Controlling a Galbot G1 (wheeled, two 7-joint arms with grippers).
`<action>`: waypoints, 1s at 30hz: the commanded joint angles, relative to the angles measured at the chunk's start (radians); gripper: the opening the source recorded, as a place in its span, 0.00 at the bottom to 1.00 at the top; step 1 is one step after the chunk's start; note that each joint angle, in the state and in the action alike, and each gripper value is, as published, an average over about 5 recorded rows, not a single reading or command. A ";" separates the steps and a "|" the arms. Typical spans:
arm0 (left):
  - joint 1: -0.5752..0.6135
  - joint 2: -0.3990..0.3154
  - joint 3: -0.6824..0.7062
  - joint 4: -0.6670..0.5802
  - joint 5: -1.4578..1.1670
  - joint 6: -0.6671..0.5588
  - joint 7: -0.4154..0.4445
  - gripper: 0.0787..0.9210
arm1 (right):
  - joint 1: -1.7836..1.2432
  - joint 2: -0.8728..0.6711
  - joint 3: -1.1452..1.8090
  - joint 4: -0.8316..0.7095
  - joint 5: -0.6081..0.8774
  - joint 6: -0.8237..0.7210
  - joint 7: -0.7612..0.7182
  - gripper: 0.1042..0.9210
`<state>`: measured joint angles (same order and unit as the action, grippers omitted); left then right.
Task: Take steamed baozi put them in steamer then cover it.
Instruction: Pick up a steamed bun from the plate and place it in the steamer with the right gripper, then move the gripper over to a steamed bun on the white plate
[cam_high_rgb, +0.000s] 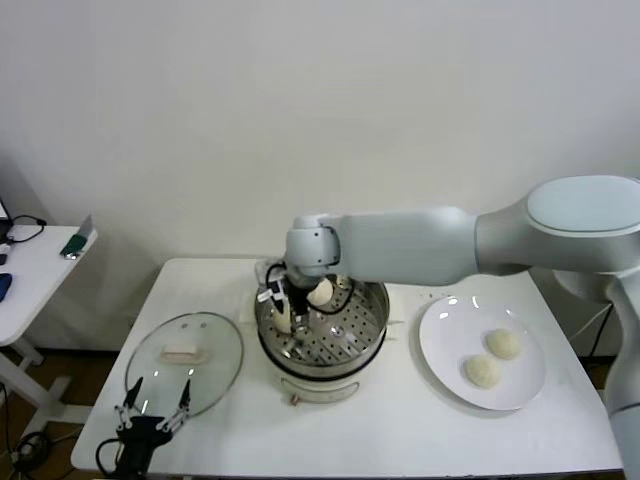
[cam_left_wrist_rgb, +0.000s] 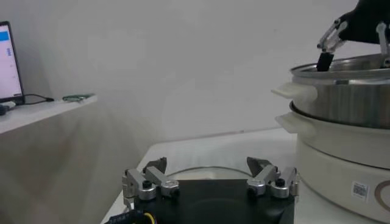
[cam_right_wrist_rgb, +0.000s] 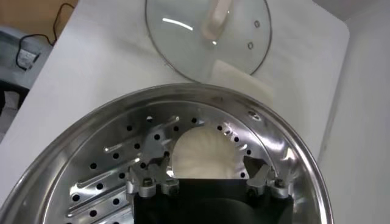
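Observation:
The steamer (cam_high_rgb: 372, 322) stands mid-table on its cream pot base. My right gripper (cam_high_rgb: 283, 305) is down inside its left part, open, with one baozi (cam_right_wrist_rgb: 204, 152) lying on the perforated floor between the fingers. Another baozi (cam_high_rgb: 320, 292) lies at the steamer's back. Two baozi (cam_high_rgb: 503, 343) (cam_high_rgb: 483, 372) lie on the white plate (cam_high_rgb: 445, 330) to the right. The cover (cam_high_rgb: 215, 345) lies flat on the table left of the steamer, and shows in the right wrist view (cam_right_wrist_rgb: 183, 42). My left gripper (cam_high_rgb: 158, 392) is open and empty at the cover's near edge (cam_left_wrist_rgb: 207, 172).
A white side table (cam_high_rgb: 40, 265) with small items stands at the far left. The wall runs close behind the table. The steamer's side (cam_left_wrist_rgb: 341, 97) rises just right of my left gripper.

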<state>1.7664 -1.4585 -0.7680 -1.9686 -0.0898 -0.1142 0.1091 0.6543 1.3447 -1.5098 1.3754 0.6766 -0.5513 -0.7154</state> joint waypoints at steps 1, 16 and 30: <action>0.001 0.001 -0.001 0.000 -0.001 -0.001 0.000 0.88 | 0.180 -0.207 -0.038 0.071 0.004 0.123 -0.132 0.88; -0.019 0.007 0.007 0.006 -0.003 0.009 0.004 0.88 | 0.371 -0.874 -0.417 0.215 -0.279 0.365 -0.350 0.88; -0.021 -0.010 0.006 -0.001 0.002 0.020 0.006 0.88 | -0.377 -0.997 0.189 0.168 -0.534 0.262 -0.252 0.88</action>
<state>1.7505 -1.4703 -0.7626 -1.9722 -0.0861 -0.0958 0.1151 0.6501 0.4959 -1.5965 1.5472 0.3037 -0.2768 -0.9813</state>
